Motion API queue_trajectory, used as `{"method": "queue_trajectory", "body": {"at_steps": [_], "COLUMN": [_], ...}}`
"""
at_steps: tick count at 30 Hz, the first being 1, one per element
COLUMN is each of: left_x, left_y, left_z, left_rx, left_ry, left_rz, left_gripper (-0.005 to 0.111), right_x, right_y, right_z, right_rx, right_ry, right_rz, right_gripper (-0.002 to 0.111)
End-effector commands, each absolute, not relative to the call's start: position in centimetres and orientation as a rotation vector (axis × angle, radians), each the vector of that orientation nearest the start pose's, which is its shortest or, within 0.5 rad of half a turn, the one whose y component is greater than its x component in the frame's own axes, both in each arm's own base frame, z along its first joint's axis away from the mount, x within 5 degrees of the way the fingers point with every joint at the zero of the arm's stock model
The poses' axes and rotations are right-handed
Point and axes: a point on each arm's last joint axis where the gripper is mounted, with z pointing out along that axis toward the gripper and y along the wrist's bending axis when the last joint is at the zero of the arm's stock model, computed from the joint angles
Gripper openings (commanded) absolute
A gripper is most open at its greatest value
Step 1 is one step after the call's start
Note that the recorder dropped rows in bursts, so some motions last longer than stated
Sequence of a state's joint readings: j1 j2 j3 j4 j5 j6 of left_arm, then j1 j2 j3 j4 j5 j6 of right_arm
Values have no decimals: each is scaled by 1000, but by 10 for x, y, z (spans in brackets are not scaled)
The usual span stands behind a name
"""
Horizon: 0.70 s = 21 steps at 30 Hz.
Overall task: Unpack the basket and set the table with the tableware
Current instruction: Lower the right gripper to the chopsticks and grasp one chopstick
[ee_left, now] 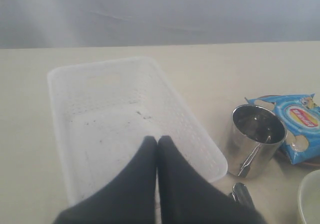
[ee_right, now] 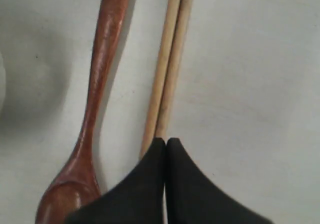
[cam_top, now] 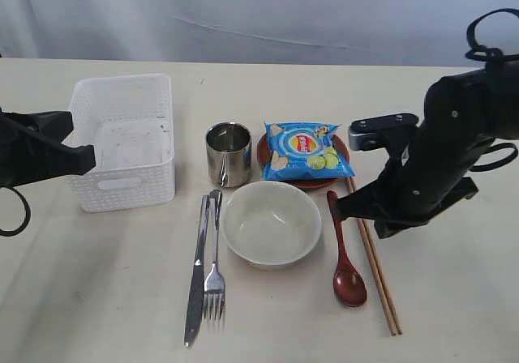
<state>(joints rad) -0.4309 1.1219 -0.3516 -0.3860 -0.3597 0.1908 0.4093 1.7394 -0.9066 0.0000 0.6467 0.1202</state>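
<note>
My right gripper (ee_right: 166,141) has its two black jaws pressed together with nothing between them, tips poised right above the pair of brown wooden chopsticks (ee_right: 169,64). That pair lies flat on the pale cream tabletop (cam_top: 454,314) and runs straight away from my tips, so its long axis lines up with the seam between my jaws rather than crossing it. The dark red wooden spoon (ee_right: 102,69) lies parallel, just beside the sticks on the side of the cream round bowl (cam_top: 272,225). If the pair needs shifting, I judge this arm is the one for it, and I would have to part the jaws and come down across the sticks to pinch them. My left gripper (ee_left: 157,139) is also closed on nothing and hangs over the white perforated plastic basket (cam_top: 122,189), well apart from the sticks. The basket looks empty. Steel knife (cam_top: 195,274), steel fork (cam_top: 215,258), shiny steel cup (cam_top: 228,154) and reddish-brown plate (cam_top: 312,185) under the blue chip bag (cam_top: 306,149) are all set out on the table
</note>
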Motion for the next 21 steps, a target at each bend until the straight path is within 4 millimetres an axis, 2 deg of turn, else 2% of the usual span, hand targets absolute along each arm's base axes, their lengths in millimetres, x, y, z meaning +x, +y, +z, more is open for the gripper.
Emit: {"method": "queue_trajectory", "body": {"at_steps": [1,5,6,8,13,21], "left_x": [191,191,191,191,191,191], "left_y": [-73,-73,-73,-73,-73,-73], "left_z": [222,222,222,222,222,222], "left_rx": [135,135,135,135,135,135], "left_ry": [1920,1920,1920,1920,1920,1920], "left_rz": [-284,-284,-284,-284,-284,-284], "left_gripper": [0,0,0,0,0,0], "right_x": [286,289,290,292,295,297], "right_y": [128,130,130,130,130,124], "right_z": [143,139,139,140,141,141], "right_rx": [-457,-426,-417,-396,-403,-364], "right_ry": [2931,2918,2909,2894,2864,2853], "right_rz": [77,86,85,88,72,-15], "right_gripper": [10,34,35,34,22,22]}}
